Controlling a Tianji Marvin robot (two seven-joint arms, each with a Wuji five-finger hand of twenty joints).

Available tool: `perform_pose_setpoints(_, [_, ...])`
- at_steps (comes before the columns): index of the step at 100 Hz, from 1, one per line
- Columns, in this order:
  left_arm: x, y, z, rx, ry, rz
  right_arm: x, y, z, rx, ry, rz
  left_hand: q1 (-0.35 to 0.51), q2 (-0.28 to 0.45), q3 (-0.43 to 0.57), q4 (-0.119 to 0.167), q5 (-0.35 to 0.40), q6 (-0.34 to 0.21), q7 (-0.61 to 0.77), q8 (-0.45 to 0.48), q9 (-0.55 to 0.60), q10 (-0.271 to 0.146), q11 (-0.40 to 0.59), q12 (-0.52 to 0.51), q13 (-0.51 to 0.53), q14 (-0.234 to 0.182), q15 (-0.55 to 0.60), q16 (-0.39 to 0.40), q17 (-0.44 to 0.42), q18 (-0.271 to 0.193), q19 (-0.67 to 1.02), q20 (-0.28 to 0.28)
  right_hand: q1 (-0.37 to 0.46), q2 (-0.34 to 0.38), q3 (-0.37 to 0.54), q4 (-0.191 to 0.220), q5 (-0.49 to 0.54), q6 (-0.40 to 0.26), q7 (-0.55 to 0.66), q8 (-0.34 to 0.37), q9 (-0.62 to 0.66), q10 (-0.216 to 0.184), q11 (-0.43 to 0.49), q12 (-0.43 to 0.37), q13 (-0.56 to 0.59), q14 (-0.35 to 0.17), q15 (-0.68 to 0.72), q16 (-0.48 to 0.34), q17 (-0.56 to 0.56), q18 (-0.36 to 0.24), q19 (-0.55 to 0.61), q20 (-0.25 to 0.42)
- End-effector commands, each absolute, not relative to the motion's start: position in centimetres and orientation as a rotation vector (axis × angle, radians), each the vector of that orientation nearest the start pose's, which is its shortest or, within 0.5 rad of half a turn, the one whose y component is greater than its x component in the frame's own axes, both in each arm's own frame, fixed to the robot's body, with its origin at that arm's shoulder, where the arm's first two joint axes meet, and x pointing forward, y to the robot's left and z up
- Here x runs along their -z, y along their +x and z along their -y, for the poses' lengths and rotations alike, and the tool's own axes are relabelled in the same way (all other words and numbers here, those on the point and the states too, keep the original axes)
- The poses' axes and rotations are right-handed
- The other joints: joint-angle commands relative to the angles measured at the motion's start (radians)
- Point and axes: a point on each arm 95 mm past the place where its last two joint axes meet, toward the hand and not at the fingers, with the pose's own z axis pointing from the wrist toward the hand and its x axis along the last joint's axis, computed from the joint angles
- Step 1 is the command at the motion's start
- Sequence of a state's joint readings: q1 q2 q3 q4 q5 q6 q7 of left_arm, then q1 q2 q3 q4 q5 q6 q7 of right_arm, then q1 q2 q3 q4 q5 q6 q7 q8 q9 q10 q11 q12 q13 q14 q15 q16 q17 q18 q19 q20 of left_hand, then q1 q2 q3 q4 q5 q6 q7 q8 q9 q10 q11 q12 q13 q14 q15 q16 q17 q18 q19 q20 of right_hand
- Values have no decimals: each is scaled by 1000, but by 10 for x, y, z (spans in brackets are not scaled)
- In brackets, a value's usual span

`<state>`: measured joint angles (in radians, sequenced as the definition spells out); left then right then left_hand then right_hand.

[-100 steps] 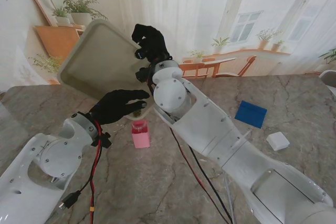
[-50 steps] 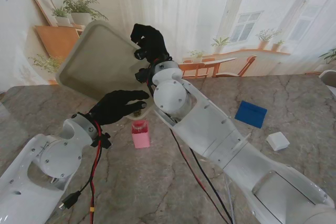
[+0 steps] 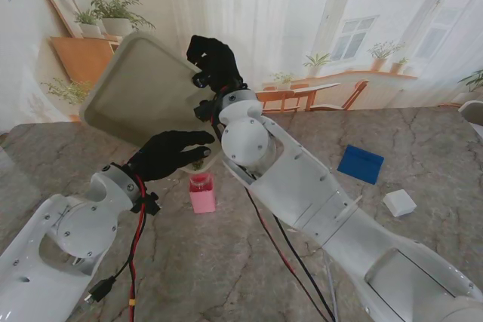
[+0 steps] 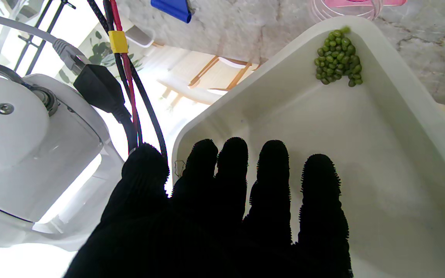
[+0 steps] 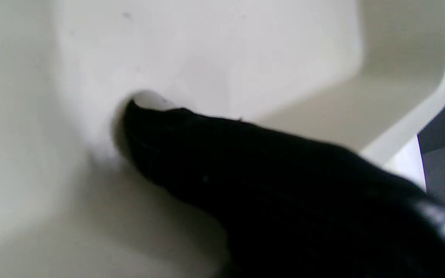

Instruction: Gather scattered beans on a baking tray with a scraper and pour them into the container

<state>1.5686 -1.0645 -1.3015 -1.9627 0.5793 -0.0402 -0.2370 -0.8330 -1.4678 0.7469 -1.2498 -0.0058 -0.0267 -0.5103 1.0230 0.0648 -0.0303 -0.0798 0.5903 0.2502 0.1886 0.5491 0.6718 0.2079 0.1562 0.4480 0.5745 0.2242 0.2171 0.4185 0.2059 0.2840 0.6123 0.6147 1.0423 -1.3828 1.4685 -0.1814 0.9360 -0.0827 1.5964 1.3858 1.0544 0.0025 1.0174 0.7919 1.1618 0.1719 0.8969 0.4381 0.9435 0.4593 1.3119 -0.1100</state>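
Grey marble desk (image 3: 423, 141), window mural behind. Cream baking tray (image 3: 136, 88) held off desk, tilted steeply, low corner over pink container (image 3: 201, 191). Left robot hand (image 3: 167, 152) flat over tray's open inside near low corner, fingers (image 4: 272, 181) straight, side by side. Right robot hand (image 3: 214, 59) clamps upper rim. Green beans (image 4: 337, 57) heaped in low corner. Blue scraper (image 3: 360, 164) on desk, right, well apart.

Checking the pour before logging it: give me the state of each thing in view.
baking tray: lifted, tilted steeply, held by the right hand
beans: heaped in the tray's low corner, above the container
container: upright on the table, open
scraper: lying flat, untouched
left hand: open, near the tray's low corner
right hand: gripping tray
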Motion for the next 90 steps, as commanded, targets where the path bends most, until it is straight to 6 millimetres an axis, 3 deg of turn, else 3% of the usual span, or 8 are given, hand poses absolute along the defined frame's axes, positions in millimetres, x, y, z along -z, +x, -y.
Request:
perform_pose_setpoints(1, [199,382,37,1947,-1321,-1452,127,521,-211,2761,-1626,642,14,0,-12,38,0,3,-6,-13,2,-14,-16,-9,-9,3,-18,-8,-5,3,-7,-5,115,61,102,78,27,-21,46,12,78,-138,144,56,96,-165,233,99,116,-100,410,96])
perform_pose_setpoints(90, [200,379,40,1951,-1316,-1452,127,511,-212,2800,-1581,656,14,1,-11,38,0,3,-6,-13,3,-14,-16,-9,-10,4,-18,-9,-5,3,-7,-6,116,56,102,82,27,-21,45,12,79,-136,143,57,98,-164,234,100,117,-100,413,96])
